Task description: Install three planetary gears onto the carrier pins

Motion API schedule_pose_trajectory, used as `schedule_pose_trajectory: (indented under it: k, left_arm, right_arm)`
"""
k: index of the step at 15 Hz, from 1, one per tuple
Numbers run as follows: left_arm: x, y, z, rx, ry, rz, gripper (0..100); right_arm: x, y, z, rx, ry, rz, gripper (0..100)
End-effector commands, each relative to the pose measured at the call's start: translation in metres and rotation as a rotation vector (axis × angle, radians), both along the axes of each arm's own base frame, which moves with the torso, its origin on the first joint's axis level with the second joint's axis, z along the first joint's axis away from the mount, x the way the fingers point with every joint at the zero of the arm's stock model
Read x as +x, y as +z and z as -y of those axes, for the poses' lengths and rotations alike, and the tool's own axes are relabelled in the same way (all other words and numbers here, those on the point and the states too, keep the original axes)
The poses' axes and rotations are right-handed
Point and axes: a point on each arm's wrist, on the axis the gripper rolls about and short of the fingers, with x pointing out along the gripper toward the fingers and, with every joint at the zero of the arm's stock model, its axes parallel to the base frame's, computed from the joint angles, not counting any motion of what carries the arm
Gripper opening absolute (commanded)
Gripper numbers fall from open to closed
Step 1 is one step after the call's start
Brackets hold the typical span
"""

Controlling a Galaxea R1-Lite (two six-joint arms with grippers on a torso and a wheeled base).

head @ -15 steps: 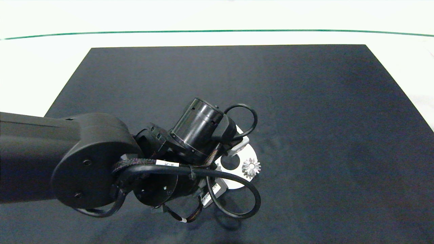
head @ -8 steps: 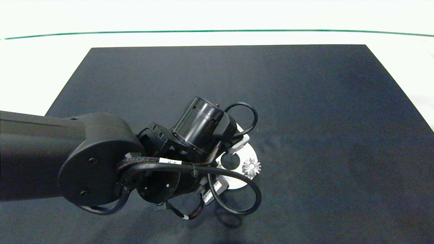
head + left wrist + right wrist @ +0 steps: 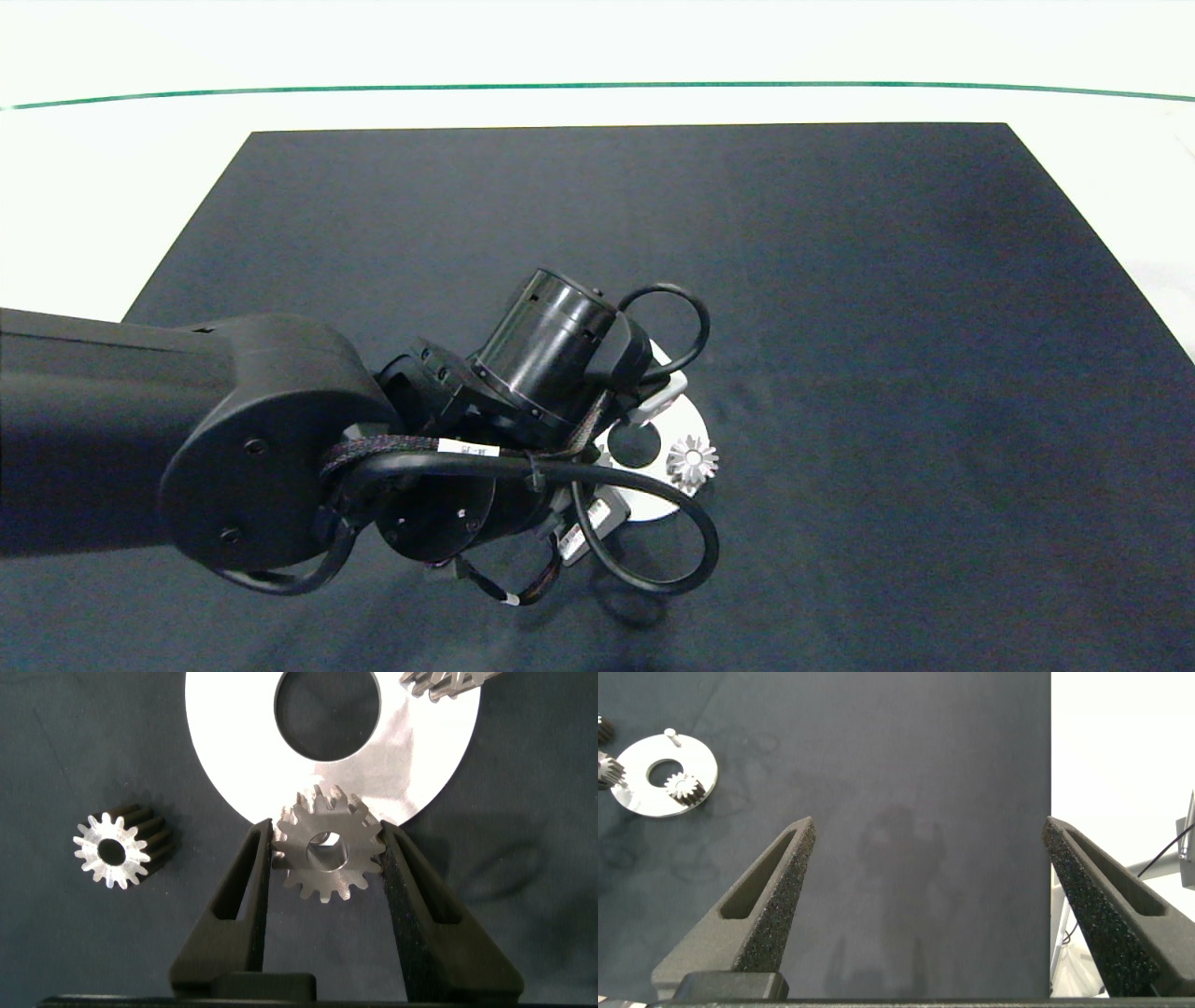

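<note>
One toothed silvery gear (image 3: pixel 329 855) between the left gripper's (image 3: pixel 327 863) closed jaws over the flat white disc (image 3: pixel 439 761); right gripper (image 3: pixel 929 882) jaws agape.

The left gripper (image 3: pixel 329 854) clamps a small silvery toothed metal gear (image 3: pixel 329 847) over the edge of the flat white round disc (image 3: pixel 234 756); another silvery gear (image 3: pixel 112 848) lies on the dark mat (image 3: pixel 84 747) beside it.
</note>
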Motion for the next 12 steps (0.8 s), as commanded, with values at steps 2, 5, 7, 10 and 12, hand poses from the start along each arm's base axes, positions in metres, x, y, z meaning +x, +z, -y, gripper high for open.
schedule_pose_trajectory:
  k: [2, 5, 7, 10, 12]
  left_arm:
    - [0.0012, -0.0018, 0.0020, 0.008, 0.000, -0.001, 25]
    - [0.0035, -0.0018, 0.0049, -0.007, -0.004, 0.014, 25]
    - [0.0040, -0.0019, 0.0047, -0.003, -0.008, 0.019, 25]
    - [0.0031, -0.0026, 0.0020, 0.000, -0.005, 0.016, 25]
    - [0.0072, -0.0022, -0.0046, 0.001, 0.018, 0.016, 25]
  right_arm:
    - [0.0000, -0.0003, 0.0001, -0.003, -0.001, -0.003, 100]
    - [-0.0004, -0.0004, 0.0005, -0.003, 0.004, -0.002, 100]
    - [-0.0004, -0.0004, 0.0005, -0.003, 0.004, -0.002, 100]
    - [-0.0008, -0.0005, 0.0007, -0.002, 0.006, 0.000, 100]
    - [-0.0008, -0.0005, 0.0006, -0.002, 0.004, 0.000, 100]
